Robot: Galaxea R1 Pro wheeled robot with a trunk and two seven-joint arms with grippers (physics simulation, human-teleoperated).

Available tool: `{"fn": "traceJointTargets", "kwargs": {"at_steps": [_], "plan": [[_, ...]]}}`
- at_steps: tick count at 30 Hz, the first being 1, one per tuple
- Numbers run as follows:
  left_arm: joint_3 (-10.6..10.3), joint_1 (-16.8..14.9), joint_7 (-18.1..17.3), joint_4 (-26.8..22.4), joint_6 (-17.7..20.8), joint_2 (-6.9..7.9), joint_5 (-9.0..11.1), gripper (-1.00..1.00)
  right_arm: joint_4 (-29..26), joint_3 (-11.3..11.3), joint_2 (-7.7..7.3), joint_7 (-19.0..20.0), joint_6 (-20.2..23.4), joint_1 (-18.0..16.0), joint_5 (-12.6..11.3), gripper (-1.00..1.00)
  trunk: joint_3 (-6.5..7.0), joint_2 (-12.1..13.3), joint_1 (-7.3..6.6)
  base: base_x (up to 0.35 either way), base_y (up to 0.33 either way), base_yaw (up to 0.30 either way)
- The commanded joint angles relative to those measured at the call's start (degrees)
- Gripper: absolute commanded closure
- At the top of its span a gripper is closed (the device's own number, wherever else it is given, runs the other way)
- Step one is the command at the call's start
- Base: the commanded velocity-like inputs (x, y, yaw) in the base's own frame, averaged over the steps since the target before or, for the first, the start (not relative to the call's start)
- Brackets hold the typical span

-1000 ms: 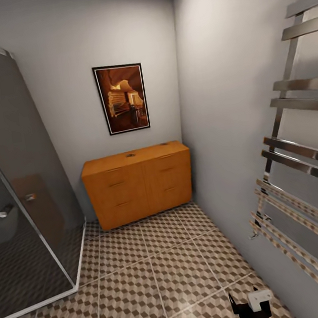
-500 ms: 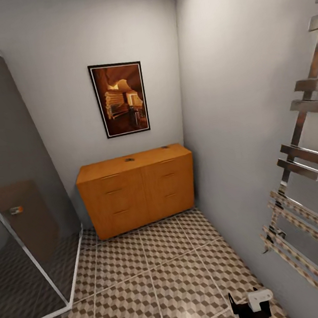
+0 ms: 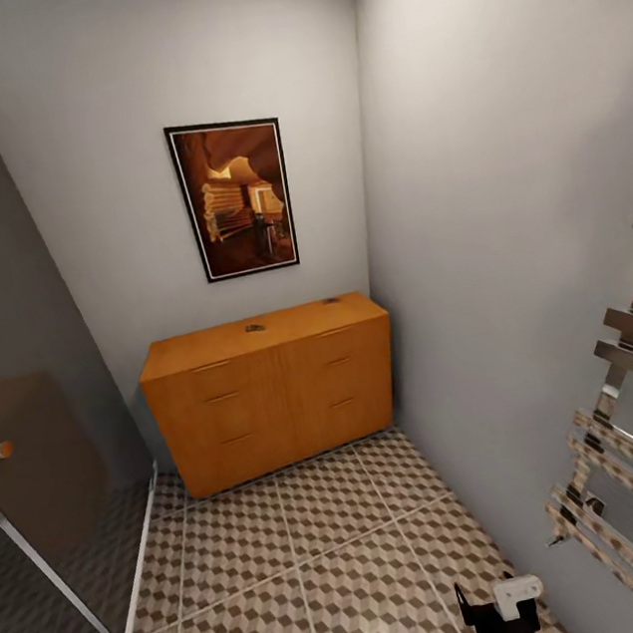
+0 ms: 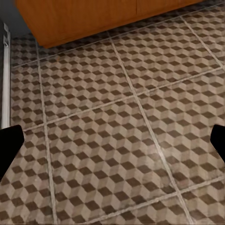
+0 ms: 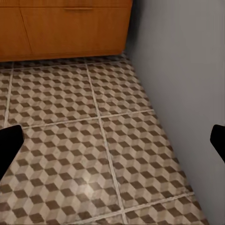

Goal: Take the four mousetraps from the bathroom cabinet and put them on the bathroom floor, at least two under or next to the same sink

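The view has swung left and nearer the cabinet (image 3: 272,393) (camera motion); nothing itself moved.

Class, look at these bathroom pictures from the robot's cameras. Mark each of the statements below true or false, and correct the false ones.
1. The cabinet stands against the back wall, below a framed picture. True.
2. The cabinet's drawers are pulled open. False: all its fronts are shut.
3. Small dark items lie on the cabinet top. True.
4. The left hand holds a mousetrap. False: its fingers are spread over bare bathroom floor.
5. The right hand is open above the tiles. True.
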Motion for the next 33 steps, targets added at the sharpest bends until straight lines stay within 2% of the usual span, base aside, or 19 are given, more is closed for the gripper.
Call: {"fn": "traceJointTargets", "kwargs": {"at_steps": [1,14,33], "plan": [[-0.5,-0.1,0.2,0.2,-0.3,-0.05,0.3,-1.0,0.0,0.4,-0.01,-0.6,-0.1,-0.1,0.4,-1.0,-0.13,-0.1,0.07,0.33,0.0,0.0],[-0.5,-0.1,0.2,0.2,-0.3,-0.05,0.3,-1.0,0.0,0.4,0.08,-0.6,-0.1,-0.1,0.4,-1.0,-0.13,-0.1,0.07,0.33,0.0,0.035],[-0.5,-0.1,0.2,0.2,-0.3,-0.07,0.3,-1.0,0.0,0.4,0.08,-0.6,0.0,-0.1,0.4,-1.0,-0.13,-0.1,0.07,0.33,-0.003,0.217]]}}
